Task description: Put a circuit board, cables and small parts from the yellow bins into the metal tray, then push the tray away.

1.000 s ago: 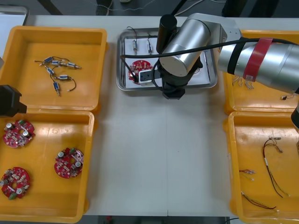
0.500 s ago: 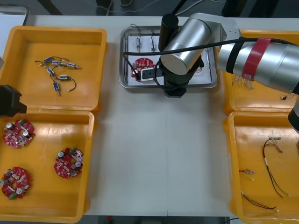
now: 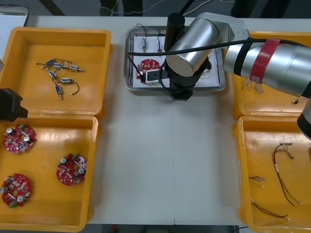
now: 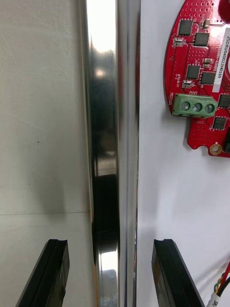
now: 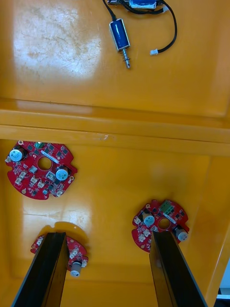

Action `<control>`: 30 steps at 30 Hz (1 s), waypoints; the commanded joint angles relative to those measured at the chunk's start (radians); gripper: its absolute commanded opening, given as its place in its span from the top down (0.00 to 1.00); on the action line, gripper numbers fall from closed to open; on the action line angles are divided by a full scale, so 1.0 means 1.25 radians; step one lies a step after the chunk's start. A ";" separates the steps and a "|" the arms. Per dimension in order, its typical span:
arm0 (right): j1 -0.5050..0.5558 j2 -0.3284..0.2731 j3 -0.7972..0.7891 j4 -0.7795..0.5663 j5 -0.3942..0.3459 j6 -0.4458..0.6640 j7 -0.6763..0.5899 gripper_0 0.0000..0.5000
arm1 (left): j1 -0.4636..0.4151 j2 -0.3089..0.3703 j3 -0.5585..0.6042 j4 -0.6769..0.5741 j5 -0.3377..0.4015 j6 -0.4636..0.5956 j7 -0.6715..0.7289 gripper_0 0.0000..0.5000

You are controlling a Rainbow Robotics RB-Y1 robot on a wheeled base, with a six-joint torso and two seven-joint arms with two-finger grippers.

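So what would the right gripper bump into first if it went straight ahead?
Probably the metal tray's rim, between the right gripper's open fingers; depth is unclear. The left gripper hovers over a yellow bin.

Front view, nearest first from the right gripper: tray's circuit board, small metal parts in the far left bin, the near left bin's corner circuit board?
From the right gripper, open astride the metal tray's near rim:
1. The circuit board, inside the tray.
2. The small metal parts, far left bin.
3. The corner circuit board, near left bin.
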 commanded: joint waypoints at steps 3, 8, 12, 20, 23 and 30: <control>-0.041 0.011 -0.089 -0.017 -0.001 0.068 0.009 0.00 | 0.011 -0.010 0.023 -0.022 -0.003 0.006 -0.057 0.00; -0.041 0.011 -0.160 -0.054 0.010 0.161 0.004 0.00 | 0.011 -0.010 0.023 -0.022 -0.003 0.006 -0.057 0.00; -0.040 0.007 -0.214 -0.102 0.034 0.253 -0.003 0.00 | 0.011 -0.010 0.023 -0.022 -0.003 0.006 -0.057 0.00; 0.033 -0.023 -0.343 -0.250 0.091 0.413 -0.025 0.00 | 0.011 -0.010 0.023 -0.022 -0.003 0.006 -0.057 0.00; 0.081 -0.041 -0.399 -0.324 0.109 0.467 -0.052 0.00 | 0.011 -0.010 0.023 -0.022 -0.003 0.006 -0.057 0.00; 0.187 -0.099 -0.490 -0.530 0.143 0.606 -0.185 0.00 | 0.011 -0.010 0.023 -0.022 -0.003 0.006 -0.057 0.00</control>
